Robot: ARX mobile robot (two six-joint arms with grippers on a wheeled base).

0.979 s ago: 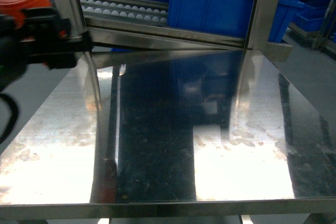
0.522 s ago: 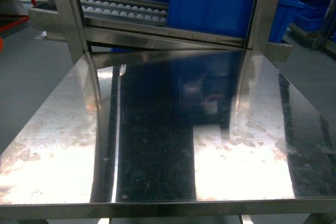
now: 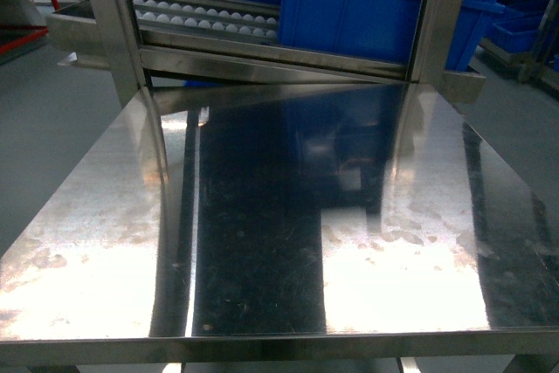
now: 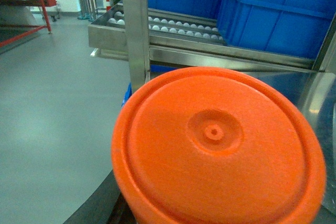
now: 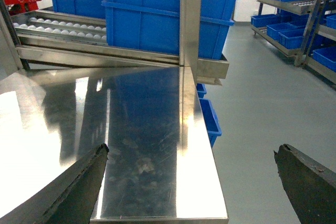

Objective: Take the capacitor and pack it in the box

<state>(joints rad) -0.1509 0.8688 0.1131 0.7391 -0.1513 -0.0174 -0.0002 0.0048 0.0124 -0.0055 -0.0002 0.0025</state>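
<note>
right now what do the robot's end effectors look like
Only the right end effector shows clearly: two broad, dark grey-black fingers with rough, matte faces, tapering to blunt wedge tips. In the left wrist view, an orange object fills the frame and hides that end effector. Neither arm appears in the head view.

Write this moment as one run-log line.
left claw: shut on capacitor, out of head view | right claw: open, empty, over table edge | box: unseen

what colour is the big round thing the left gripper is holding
Orange. The round capacitor fills the left wrist view, which shows it best.
</note>
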